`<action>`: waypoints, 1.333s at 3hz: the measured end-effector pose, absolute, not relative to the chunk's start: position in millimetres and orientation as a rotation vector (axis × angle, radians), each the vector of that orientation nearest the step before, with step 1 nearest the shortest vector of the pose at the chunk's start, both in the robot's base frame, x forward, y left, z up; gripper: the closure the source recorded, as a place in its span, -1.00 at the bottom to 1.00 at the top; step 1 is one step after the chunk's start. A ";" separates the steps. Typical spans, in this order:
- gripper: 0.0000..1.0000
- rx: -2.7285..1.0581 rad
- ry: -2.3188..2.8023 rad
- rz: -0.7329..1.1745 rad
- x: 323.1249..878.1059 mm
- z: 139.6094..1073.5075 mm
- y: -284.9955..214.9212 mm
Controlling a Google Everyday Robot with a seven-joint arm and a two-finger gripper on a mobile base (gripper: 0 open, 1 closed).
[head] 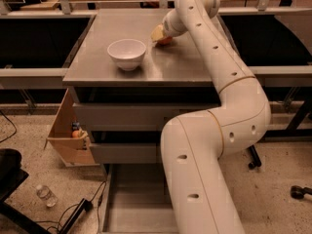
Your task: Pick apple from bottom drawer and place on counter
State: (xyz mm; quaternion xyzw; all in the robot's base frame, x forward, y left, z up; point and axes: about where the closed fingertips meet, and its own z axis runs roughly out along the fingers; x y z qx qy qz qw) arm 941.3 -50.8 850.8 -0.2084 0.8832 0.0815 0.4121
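The gripper (160, 36) reaches over the far middle of the grey counter (97, 65), low on its surface. The red apple (165, 41) shows as a small red patch right at the gripper's tip, resting on or just above the counter. The arm hides most of the apple. The bottom drawer (129, 199) stands pulled out at floor level, its flat grey floor showing left of the arm.
A white bowl (126, 53) stands on the counter left of the gripper. Two closed grey drawer fronts (122, 116) sit below the counter. A light wooden box (66, 135) holding small items hangs at the cabinet's left. A plastic bottle (46, 195) and cables lie on the floor.
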 end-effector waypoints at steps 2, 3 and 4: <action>-1.00 -0.524 2.222 0.205 941.2 850.8 -50.7; -1.00 -0.573 2.223 0.235 923.7 873.0 -49.4; -1.00 -0.619 2.217 0.234 896.9 915.9 -60.3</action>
